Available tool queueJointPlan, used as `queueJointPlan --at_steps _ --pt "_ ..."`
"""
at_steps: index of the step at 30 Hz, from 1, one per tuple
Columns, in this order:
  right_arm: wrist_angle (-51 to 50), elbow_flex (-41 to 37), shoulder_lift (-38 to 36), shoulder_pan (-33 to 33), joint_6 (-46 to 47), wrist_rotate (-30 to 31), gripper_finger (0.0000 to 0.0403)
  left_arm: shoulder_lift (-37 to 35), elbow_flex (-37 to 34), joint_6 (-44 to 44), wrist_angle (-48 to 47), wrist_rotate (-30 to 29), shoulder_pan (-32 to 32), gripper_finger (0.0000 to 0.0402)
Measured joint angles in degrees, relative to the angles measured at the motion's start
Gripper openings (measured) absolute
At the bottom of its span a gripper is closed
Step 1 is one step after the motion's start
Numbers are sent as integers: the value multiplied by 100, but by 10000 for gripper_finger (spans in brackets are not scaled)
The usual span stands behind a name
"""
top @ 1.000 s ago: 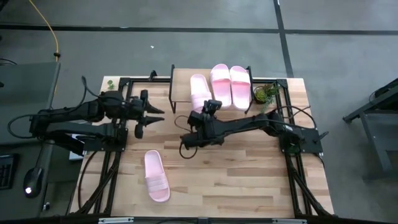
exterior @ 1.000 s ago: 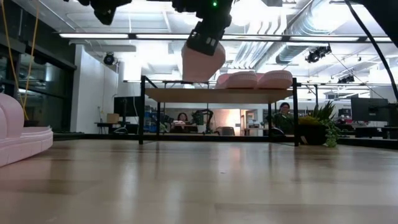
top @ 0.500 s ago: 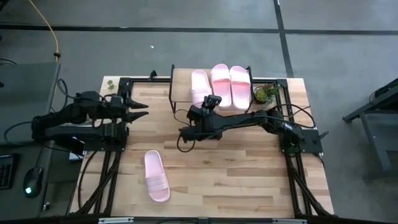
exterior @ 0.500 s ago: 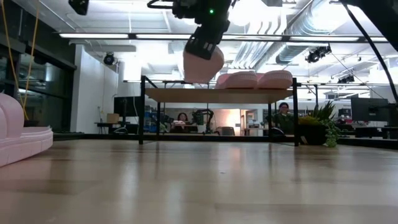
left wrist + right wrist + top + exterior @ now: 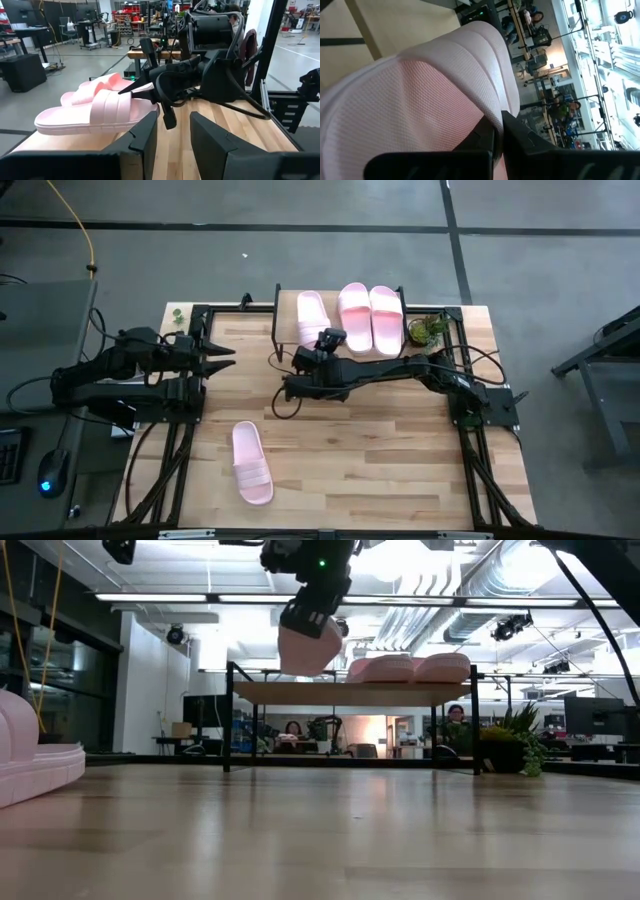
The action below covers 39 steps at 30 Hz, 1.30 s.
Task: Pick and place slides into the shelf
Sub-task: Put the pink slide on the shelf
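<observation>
The right gripper [image 5: 322, 340], its fingers clamped on the strap of a pink slide [image 5: 312, 316], holds it over the left end of the shelf [image 5: 350, 692], which stands at the surface's far edge. Two slides [image 5: 370, 316] already rest there; a fourth slide [image 5: 251, 463] lies near the surface's front left. Next it likely needs lowering beside them, then release. The left gripper [image 5: 222, 358] waits at the left edge, fingers partly open and empty. The light wooden surface [image 5: 400, 460] stands in an open workshop; a potted plant [image 5: 428, 330] sits beside the shelf.
</observation>
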Motion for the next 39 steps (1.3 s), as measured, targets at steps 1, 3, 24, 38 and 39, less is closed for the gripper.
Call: queueJointPlan --at_steps 1,3,24,38,39 --pt "44 0 -2 0 -63 -15 0 -2 0 0 -3 0 0 101" --pt "110 0 -2 -17 -122 -51 0 0 0 -2 -28 0 0 101" --pt "1379 0 -4 -421 -1471 -462 0 0 0 -26 -52 0 0 101" --pt "1441 651 -4 -557 -2018 -548 0 0 0 -28 -19 0 0 101" --pt "1439 697 -4 -555 -2050 -552 0 0 0 -28 -17 0 0 101"
